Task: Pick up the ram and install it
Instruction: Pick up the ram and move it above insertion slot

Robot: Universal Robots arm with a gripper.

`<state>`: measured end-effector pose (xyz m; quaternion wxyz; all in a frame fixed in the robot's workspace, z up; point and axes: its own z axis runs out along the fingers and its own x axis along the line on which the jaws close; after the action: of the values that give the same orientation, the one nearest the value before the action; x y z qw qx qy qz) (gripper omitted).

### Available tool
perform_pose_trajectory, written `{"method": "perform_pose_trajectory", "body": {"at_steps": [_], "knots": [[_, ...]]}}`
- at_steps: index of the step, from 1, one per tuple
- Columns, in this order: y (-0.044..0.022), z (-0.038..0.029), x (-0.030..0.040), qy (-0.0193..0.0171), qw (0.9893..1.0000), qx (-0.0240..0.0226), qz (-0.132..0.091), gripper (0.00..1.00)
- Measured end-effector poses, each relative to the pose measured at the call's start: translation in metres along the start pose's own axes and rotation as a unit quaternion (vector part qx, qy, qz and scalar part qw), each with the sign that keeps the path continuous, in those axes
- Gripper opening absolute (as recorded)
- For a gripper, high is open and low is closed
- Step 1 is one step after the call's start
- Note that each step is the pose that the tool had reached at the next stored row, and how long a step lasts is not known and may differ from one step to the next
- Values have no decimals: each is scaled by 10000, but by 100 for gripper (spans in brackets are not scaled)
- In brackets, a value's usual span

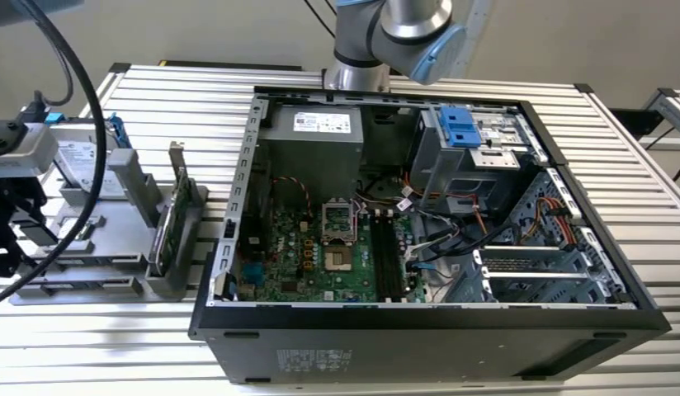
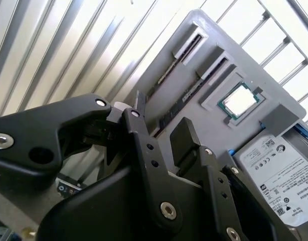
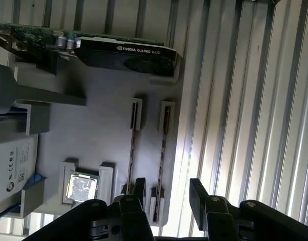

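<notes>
Two ram sticks stand edge-up in slots of a grey holder (image 3: 94, 130). One ram (image 3: 162, 150) (image 2: 191, 90) runs in line with the gap between my fingers. The other ram (image 3: 133, 150) (image 2: 169, 70) lies parallel beside it. My black gripper (image 3: 168, 193) (image 2: 161, 120) is open, holds nothing, and hovers over the end of the first stick. In the exterior view the gripper (image 1: 10, 231) hangs over the holder (image 1: 98, 239) at the far left, beside the open computer case (image 1: 428, 214).
The holder also carries a graphics card (image 3: 124, 52) (image 1: 181, 206), a processor chip (image 3: 81, 188) (image 2: 239, 100) and a hard drive (image 2: 279, 170) (image 1: 82, 169). The case's green motherboard (image 1: 307, 256) has long dark memory slots (image 1: 386, 256). Cables cross the case. Ribbed metal table (image 1: 604, 148) all around.
</notes>
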<state>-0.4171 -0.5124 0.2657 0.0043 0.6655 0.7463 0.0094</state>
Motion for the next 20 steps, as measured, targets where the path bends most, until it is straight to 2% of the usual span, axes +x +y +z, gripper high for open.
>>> {"method": "perform_pose_trajectory", "body": {"at_steps": [8, 20], "knots": [[-1, 106, 6, 1, 10000, 4, 2, 100], [6, 233, 79, 1, 10000, 6, 2, 100]]}}
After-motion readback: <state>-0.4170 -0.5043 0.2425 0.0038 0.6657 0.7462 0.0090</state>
